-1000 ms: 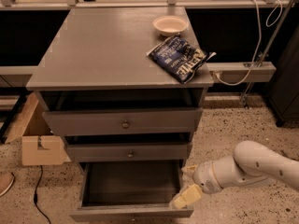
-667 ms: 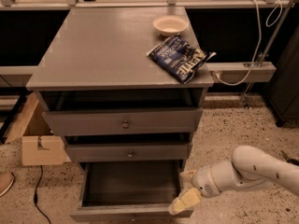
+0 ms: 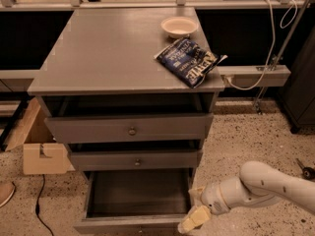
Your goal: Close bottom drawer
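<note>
A grey-painted wooden cabinet [image 3: 123, 58] with three drawers fills the middle of the camera view, and its lowest one, the bottom drawer [image 3: 138, 198], a grey wooden box with the narrowest front of the three, stands pulled far out toward the camera just above the speckled floor, its dark inside bare and its flat front cut off by the lower edge of the picture. It is as far out as it was a moment earlier, while the white, rounded robot arm [image 3: 266, 181] has slid a little leftward and lower than a second ago. That arm reaches in from the right edge, bent low and sloping down to the left, and ends in the cream-coloured gripper [image 3: 196, 211], which sits at the drawer's front right corner, against or just beside its right wall; it is wide open and holds nothing
</note>
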Motion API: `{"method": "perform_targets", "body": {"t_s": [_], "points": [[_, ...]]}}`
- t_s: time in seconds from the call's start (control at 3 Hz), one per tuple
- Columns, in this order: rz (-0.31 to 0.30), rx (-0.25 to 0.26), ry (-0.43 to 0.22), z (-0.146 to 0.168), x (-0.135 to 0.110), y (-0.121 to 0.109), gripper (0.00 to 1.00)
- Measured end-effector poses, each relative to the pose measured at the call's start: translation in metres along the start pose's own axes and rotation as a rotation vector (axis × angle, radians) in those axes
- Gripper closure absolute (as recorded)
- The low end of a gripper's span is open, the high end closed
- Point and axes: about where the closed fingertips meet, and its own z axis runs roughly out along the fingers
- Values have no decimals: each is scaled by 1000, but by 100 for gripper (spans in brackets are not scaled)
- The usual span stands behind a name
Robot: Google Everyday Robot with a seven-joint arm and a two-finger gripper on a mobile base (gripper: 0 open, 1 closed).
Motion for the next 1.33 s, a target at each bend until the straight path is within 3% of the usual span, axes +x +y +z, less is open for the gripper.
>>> {"method": "perform_targets", "body": {"t_s": [0.33, 0.67, 1.0, 1.33], "points": [[-1, -47, 49, 43, 52, -24, 0], [13, -63, 103, 83, 98, -45, 0], [27, -63, 143, 116, 134, -67, 17], [54, -66, 169, 147, 174, -88, 48]]}}
